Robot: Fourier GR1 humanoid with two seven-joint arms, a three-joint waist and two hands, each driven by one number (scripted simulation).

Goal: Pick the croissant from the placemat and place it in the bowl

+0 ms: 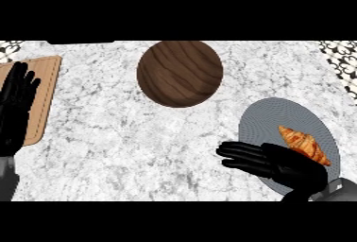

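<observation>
Right robot hand (279,163) lies open over the grey placemat (272,113), just beside the croissant (304,144). Left robot hand (17,101) rests open at the left edge; the wooden bowl (180,73) stands apart.

Left hand (19,101) is resting at the left edge, fingers straight and pointing up. Right hand (275,163) is lying low at right, fingers extended leftward, holding nothing.

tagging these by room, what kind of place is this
Most likely a kitchen counter: a marble-look top with a wooden bowl, a croissant lying on a grey placemat, and a cutting board at the left edge.
</observation>
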